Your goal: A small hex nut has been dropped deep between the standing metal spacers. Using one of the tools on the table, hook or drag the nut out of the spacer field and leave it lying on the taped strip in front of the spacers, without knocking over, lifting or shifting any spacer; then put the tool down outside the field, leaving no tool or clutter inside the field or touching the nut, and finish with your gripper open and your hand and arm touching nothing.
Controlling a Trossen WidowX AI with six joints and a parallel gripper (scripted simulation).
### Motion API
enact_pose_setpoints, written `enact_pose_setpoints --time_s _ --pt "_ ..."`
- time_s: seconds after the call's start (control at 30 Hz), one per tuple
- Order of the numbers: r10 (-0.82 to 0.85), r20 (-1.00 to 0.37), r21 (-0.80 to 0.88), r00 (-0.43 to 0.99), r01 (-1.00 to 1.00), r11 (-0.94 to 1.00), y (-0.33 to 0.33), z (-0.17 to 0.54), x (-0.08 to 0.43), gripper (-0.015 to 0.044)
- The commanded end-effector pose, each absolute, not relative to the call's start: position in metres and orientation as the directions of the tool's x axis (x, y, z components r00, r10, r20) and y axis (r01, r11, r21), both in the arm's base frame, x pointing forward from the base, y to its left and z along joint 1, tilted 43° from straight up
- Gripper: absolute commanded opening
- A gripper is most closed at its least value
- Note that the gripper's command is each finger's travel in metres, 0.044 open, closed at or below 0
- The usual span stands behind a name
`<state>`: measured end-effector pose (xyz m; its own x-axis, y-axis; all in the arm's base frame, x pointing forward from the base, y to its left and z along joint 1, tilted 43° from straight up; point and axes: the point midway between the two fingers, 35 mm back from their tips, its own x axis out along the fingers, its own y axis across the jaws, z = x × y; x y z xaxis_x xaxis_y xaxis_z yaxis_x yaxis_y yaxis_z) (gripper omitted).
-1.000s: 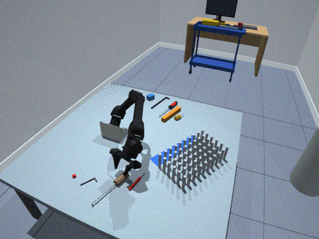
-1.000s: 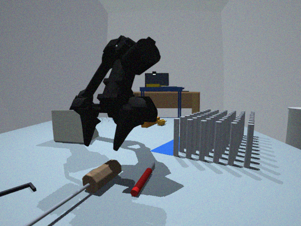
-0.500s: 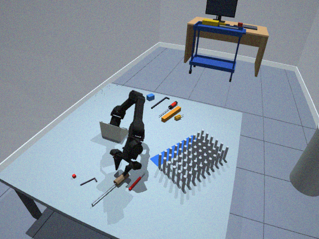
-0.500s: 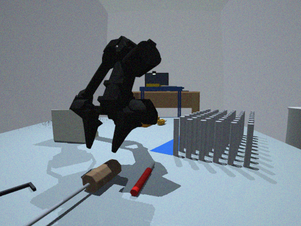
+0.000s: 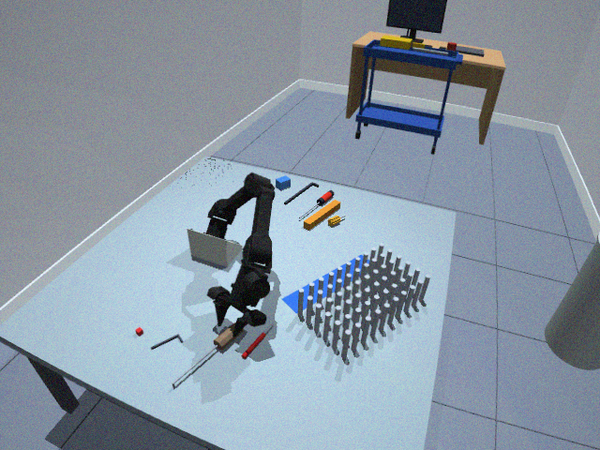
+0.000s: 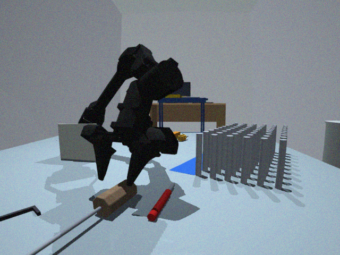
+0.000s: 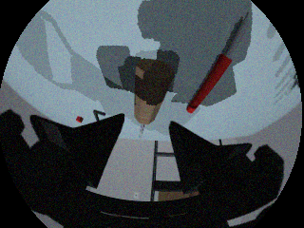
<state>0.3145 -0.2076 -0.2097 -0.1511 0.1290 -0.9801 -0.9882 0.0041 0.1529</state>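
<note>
Gripper [image 5: 227,329] [image 6: 116,181] [image 7: 147,121] stands a bit over half open, holding nothing, above the handle end of a wooden-handled tool [image 5: 223,338] [image 6: 111,198] [image 7: 151,90]; one fingertip overlaps the handle in the exterior view, and I cannot tell whether they touch. With twelve o'clock at the top view's upper edge, the tool's shaft points between seven and eight, and a red-handled tool [image 5: 254,344] [image 6: 160,204] [image 7: 208,85] lies near the gripper at four. The metal spacers [image 5: 337,337] [image 6: 245,161] stand upright at three, the blue taped strip [image 5: 292,299] [image 6: 188,166] at two. I cannot make out the hex nut. At one o'clock, a blue trolley's [image 5: 412,55] [image 6: 182,100] upper tray carries a yellow box [image 5: 396,42] [image 6: 173,95] and a small red object [image 5: 451,47]. The top view shows the whole shaft and a blue block [image 5: 282,183]; the exterior view cuts the shaft off and does not show the block.
</note>
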Motion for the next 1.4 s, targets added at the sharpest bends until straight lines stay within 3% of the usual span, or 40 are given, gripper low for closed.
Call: enact_pose_setpoints --time_s 0.0,0.73,0.83,1.13,1.3,1.37 --pt "0.131 -0.980 0.152 -0.150 -0.988 0.011 -0.203 -0.215 0.314 0.0280" --pt "0.132 -0.980 0.152 -0.150 -0.988 0.010 -0.180 -0.239 0.308 0.0280" --pt "0.132 -0.980 0.152 -0.150 -0.988 0.010 -0.180 -0.239 0.308 0.0201" --pt "0.132 -0.980 0.152 -0.150 -0.988 0.010 -0.180 -0.239 0.308 0.0141" --pt "0.130 -0.980 0.152 -0.150 -0.988 0.010 -0.196 -0.225 0.315 0.0010" --pt "0.129 -0.980 0.152 -0.150 -0.988 0.009 -0.206 -0.216 0.318 0.0000"
